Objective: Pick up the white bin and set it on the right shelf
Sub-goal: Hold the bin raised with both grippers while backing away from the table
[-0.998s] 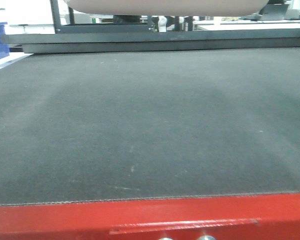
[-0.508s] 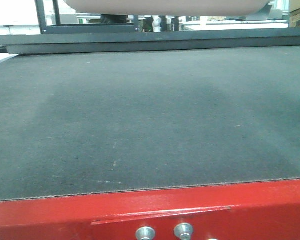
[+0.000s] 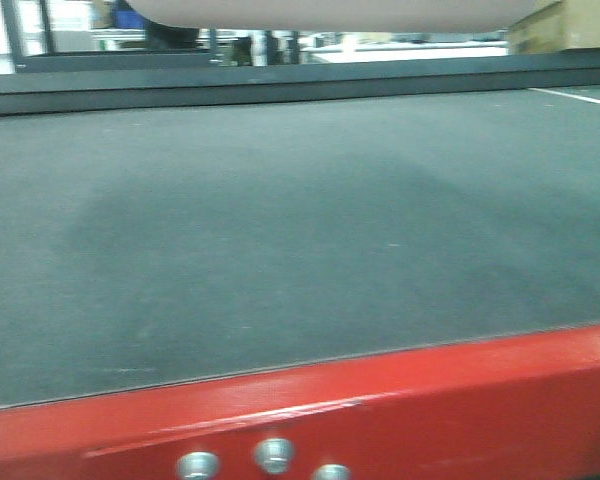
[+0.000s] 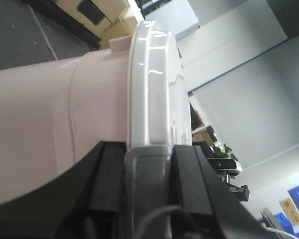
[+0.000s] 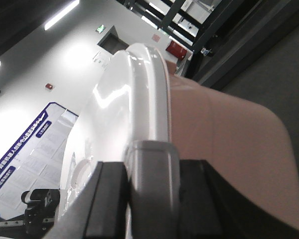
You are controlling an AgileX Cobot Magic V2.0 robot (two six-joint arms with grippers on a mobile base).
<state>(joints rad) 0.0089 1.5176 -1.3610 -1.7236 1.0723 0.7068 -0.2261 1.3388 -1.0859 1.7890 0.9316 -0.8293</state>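
1. Dark grey matting [image 3: 300,230] fills the front view. It is a flat rack deck edged on the near side by a red beam [image 3: 460,400], with three round bolt heads [image 3: 273,453] along the bottom of the frame.
2. White bin [image 3: 330,10] hangs at the very top of the front view, clear of the matting. Only its pale, rounded underside shows.
3. Left gripper [image 4: 147,149] is clamped on the bin's rim. Its black fingers [image 4: 107,169] press in from both sides where the glossy lid [image 4: 154,74] meets the pinkish body.
4. Right gripper [image 5: 152,159] grips the opposite rim the same way, its black fingers [image 5: 107,199] closed tight against the lid edge. The bin's body curves away to the right of that view.
5. Beyond the deck's far edge runs a dark rail [image 3: 280,85]. A cardboard box [image 3: 570,25] sits behind it at upper right, and something blue [image 3: 130,18], too blurred to name, at upper left.
6. Farther off, the left wrist view catches a potted plant [image 4: 222,149] by grey partitions. The right wrist view shows a blue wall poster [image 5: 25,154] and a ceiling strip light [image 5: 60,15].
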